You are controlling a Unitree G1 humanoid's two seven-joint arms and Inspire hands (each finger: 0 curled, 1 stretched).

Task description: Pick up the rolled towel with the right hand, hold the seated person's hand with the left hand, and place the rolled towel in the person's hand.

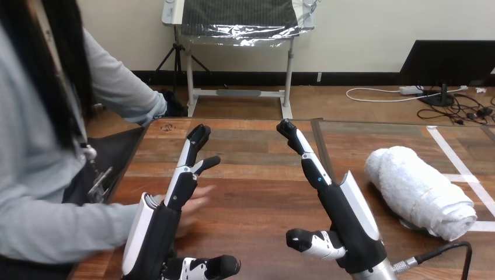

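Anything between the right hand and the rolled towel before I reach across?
Nothing visible stands in the way. The right hand is open, just left of the rolled towel, which lies on the table. Only bare wood separates them.

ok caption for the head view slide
Both open: left robot hand beside the person's hand, right robot hand apart from the rolled towel
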